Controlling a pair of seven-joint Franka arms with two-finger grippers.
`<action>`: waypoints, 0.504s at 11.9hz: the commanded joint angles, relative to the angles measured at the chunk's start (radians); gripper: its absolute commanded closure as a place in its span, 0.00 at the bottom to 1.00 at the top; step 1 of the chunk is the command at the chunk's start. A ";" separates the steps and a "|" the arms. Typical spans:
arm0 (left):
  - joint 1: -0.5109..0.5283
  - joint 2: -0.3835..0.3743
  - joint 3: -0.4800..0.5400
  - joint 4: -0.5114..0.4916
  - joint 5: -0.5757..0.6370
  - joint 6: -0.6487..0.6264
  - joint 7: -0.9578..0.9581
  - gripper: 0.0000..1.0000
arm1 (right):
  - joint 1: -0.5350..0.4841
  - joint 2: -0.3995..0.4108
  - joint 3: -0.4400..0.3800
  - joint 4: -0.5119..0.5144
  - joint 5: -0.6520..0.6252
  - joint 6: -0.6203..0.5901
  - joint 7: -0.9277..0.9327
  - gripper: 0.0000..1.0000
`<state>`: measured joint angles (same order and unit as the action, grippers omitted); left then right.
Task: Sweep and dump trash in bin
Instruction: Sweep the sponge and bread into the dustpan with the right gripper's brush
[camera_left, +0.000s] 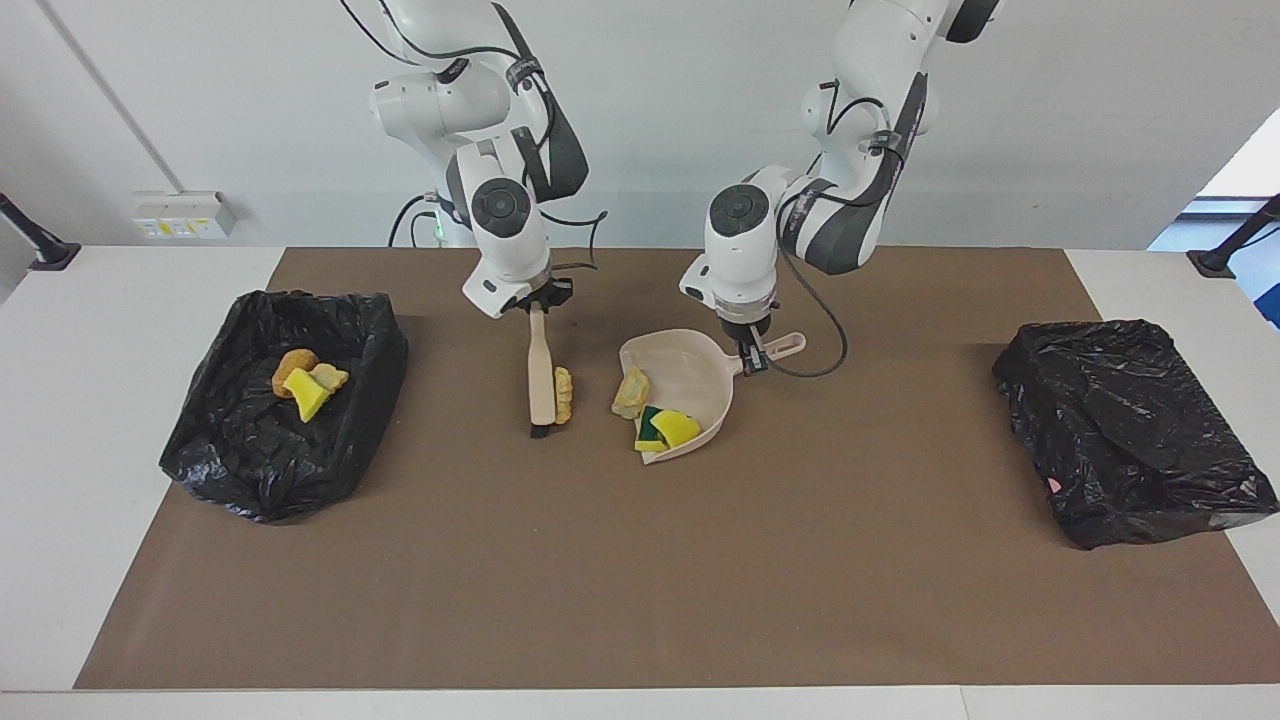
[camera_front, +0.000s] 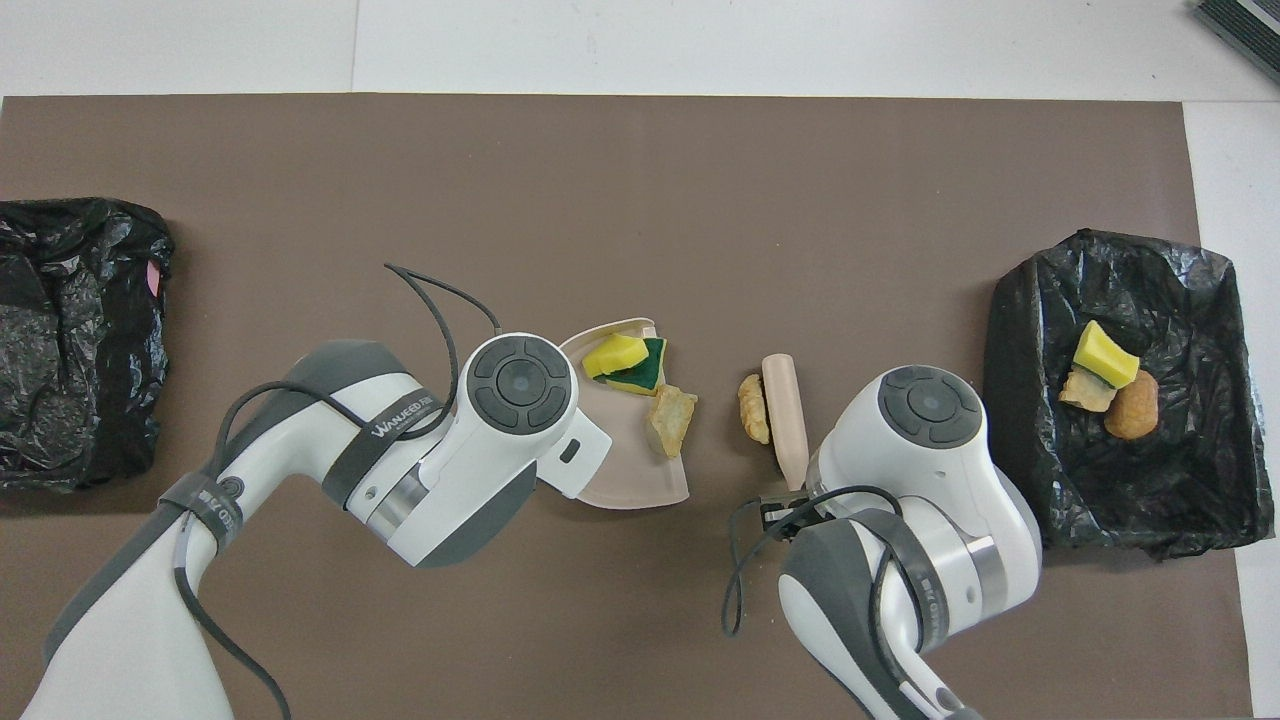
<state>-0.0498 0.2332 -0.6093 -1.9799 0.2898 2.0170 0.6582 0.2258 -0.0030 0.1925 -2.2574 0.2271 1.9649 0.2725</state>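
Beige plastic dustpan (camera_left: 680, 395) sat at frame centre in the facing view, its handle pinched by the left gripper (camera_left: 752, 352), with a tan chunk (camera_left: 631, 391) and a yellow-green sponge bit (camera_left: 670, 429) already at its mouth. Just beside it toward the frame's left, the right gripper (camera_left: 534, 299) was clamped on the handle of a brush (camera_left: 541, 375), whose side touched the last loose bread-like piece (camera_left: 564, 394). Three more pieces (camera_left: 305, 380) lay in the open black bin (camera_left: 250, 450) at left of that view; a second black bag (camera_left: 1130, 430) lay at the right.

To do the sweep well, I judged the brush should stay low and push straight across the short gap to the pan's open lip, while the left arm held the pan flat against the brown mat (camera_left: 640, 580). Lower frame was bare mat, so room was ample; the pan's lip and the chunk already at it were the likely snags.
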 joint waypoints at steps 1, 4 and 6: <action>-0.010 -0.048 0.011 -0.050 0.011 0.002 0.015 1.00 | 0.047 0.037 0.002 0.050 0.174 0.058 -0.004 1.00; -0.008 -0.048 0.013 -0.050 0.009 0.000 0.015 1.00 | 0.090 0.047 0.002 0.055 0.328 0.144 -0.006 1.00; -0.004 -0.046 0.011 -0.051 0.009 0.011 0.017 1.00 | 0.104 0.046 0.002 0.056 0.455 0.147 -0.039 1.00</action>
<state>-0.0498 0.2233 -0.6087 -1.9909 0.2898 2.0171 0.6586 0.3281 0.0350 0.1952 -2.2154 0.5878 2.1023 0.2690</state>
